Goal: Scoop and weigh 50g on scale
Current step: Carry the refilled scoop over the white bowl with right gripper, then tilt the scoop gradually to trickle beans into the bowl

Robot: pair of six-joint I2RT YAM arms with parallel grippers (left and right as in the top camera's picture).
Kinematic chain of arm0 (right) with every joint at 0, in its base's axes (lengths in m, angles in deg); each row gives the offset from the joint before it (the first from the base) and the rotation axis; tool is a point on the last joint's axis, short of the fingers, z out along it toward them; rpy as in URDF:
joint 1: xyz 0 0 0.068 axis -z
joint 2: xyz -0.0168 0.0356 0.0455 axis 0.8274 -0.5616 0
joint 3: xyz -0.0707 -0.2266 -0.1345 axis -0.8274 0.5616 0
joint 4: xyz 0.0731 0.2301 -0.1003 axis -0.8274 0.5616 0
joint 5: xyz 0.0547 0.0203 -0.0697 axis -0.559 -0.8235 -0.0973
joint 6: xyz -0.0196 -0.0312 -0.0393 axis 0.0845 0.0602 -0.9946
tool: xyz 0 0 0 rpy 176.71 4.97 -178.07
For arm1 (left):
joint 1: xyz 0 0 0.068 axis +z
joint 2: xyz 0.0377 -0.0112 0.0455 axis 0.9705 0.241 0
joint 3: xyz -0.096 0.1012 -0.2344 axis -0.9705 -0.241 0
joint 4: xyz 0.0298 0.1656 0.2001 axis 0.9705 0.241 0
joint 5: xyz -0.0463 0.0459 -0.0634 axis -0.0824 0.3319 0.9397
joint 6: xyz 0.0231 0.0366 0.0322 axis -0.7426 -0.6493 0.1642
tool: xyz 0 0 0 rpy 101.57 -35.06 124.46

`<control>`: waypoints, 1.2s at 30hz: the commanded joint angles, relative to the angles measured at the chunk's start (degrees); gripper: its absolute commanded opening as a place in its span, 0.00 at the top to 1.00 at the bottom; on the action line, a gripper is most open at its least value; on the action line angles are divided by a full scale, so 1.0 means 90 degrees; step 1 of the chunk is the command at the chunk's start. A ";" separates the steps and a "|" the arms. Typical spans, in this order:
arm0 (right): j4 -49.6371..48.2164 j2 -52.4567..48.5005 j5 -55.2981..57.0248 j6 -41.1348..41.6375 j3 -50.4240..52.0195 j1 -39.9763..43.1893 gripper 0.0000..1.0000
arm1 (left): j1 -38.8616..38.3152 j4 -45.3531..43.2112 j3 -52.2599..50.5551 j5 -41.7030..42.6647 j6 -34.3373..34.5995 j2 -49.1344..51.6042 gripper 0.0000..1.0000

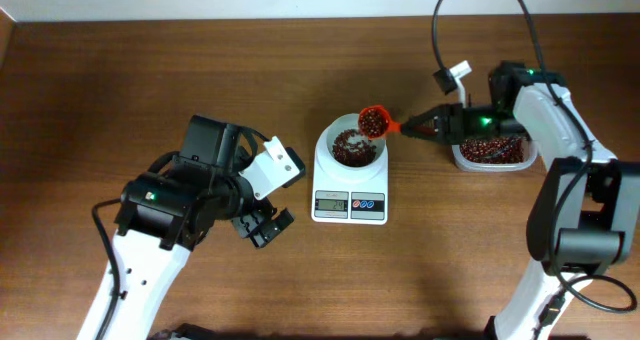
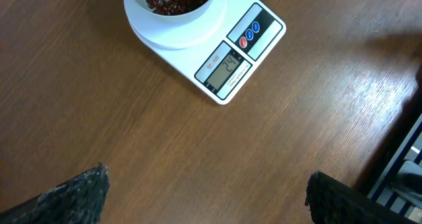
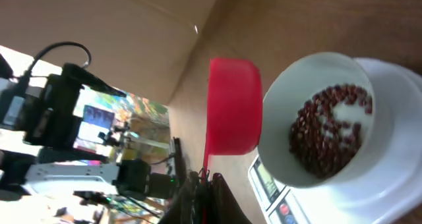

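**Ana:** Where's the thing we're weighing on?

**Ben:** The small white digital kitchen scale (image 1: 350, 192) sits near the middle of the brown wooden worktop (image 1: 150, 70), between the two arms. Its grey display (image 2: 227, 67) faces the side where the arms are mounted. The digits are lit, but I can't read them for sure.

**Ana:** And on top of it?

**Ben:** A white round bowl (image 3: 280, 138) stands on the platform. A layer of dark red beans (image 1: 352, 147) covers part of its bottom.

**Ana:** What is the right arm doing?

**Ben:** The right pincer (image 1: 412, 128) is clenched on the handle of a round red plastic scoop (image 1: 374, 121). From overhead, the scoop has beans in it and hangs over the bowl's far right rim. From the right wrist, its cup shows just beside the bowl's edge.

**Ana:** Where do the beans come from?

**Ben:** A clear rectangular plastic tub (image 1: 492, 156) of the same beans sits to the right of the scale, partly under the right arm.

**Ana:** And the left side?

**Ben:** The left pincer (image 1: 262, 224) is released, with its dark fingers (image 2: 72, 194) spread wide and nothing between them. It hovers over bare worktop to the left of the scale, near its front corner.
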 commanded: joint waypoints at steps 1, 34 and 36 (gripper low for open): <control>-0.0457 -0.0078 0.0471 -0.0257 0.0034 -0.0316 0.96 | 0.0039 -0.0010 0.0095 0.0024 -0.0100 -0.0024 0.01; -0.1049 -0.0078 0.0976 -0.1236 0.0032 -0.0498 0.96 | 0.0039 -0.0010 0.0095 0.0024 -0.0100 -0.0024 0.01; -0.1052 -0.0078 0.0976 -0.1239 0.0032 -0.0498 0.96 | 0.0039 -0.0010 0.0095 0.0024 -0.0100 -0.0024 0.01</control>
